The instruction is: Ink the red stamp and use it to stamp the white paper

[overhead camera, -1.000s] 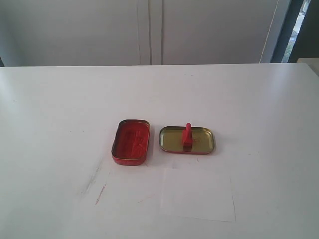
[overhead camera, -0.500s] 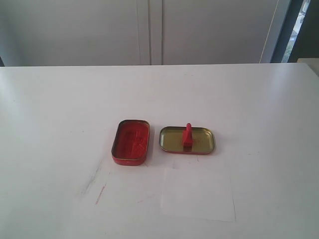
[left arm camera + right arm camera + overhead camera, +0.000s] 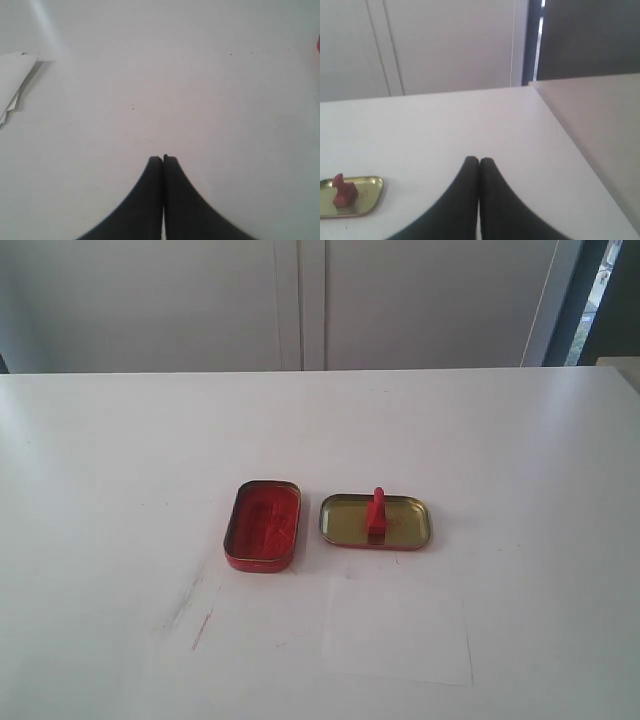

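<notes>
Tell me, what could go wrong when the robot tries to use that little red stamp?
1. The red stamp is small and stands upright in the gold-lined lid; a clumsy grab might tip it.
2. The white paper barely shows against the white table, so the stamp could miss it; red streaks already mark the table.
</notes>
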Available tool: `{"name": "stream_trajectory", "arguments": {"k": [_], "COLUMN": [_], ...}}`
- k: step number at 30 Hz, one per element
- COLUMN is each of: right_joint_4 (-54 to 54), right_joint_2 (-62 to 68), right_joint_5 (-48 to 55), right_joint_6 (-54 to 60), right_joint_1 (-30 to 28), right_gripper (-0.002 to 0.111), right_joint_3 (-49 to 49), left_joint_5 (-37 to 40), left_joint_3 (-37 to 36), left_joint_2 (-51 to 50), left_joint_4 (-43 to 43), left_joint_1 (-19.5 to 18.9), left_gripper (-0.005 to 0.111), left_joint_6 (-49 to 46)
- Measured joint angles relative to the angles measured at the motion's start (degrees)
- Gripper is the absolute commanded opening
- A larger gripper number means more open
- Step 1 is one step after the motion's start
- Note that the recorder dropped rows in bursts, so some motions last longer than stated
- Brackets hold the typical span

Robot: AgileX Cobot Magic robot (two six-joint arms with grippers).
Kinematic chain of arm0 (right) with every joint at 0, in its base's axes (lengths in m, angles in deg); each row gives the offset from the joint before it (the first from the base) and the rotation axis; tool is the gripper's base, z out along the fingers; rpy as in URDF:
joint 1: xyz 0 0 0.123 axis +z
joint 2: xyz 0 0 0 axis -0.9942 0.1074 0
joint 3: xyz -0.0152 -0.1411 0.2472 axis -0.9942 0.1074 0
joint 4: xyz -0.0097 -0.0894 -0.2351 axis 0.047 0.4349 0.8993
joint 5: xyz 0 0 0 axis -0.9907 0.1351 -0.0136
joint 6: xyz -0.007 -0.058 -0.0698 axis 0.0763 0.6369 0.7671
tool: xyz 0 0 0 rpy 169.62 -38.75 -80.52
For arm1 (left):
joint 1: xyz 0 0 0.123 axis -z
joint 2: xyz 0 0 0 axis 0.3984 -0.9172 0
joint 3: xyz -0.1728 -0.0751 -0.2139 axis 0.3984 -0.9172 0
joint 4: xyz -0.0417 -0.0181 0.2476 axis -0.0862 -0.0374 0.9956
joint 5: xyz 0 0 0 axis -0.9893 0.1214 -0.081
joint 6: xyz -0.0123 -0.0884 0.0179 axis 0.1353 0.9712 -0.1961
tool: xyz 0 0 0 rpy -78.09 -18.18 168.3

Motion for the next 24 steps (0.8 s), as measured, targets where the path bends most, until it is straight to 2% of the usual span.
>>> {"name": "stream_trajectory", "arguments": {"k": [8,24], "right_joint_4": [0.0,0.0], "right_joint_2": [11.3,13.5], "right_joint_5": [8.6,8.6], "right_joint_6": [-1.2,-1.4], "right_joint_1": [0.0,0.0], "right_gripper": [0.000,0.000], "right_joint_3": [-6.9,-7.7], "left_joint_5": [0.0,0.0], "left_joint_3": [0.0,0.0], "left_joint_2": [0.0,0.0], "left_joint_4": [0.0,0.0], "left_joint_1": [0.0,0.0], "left_gripper": [0.000,0.000], "left_joint_6": [0.0,0.0]}}
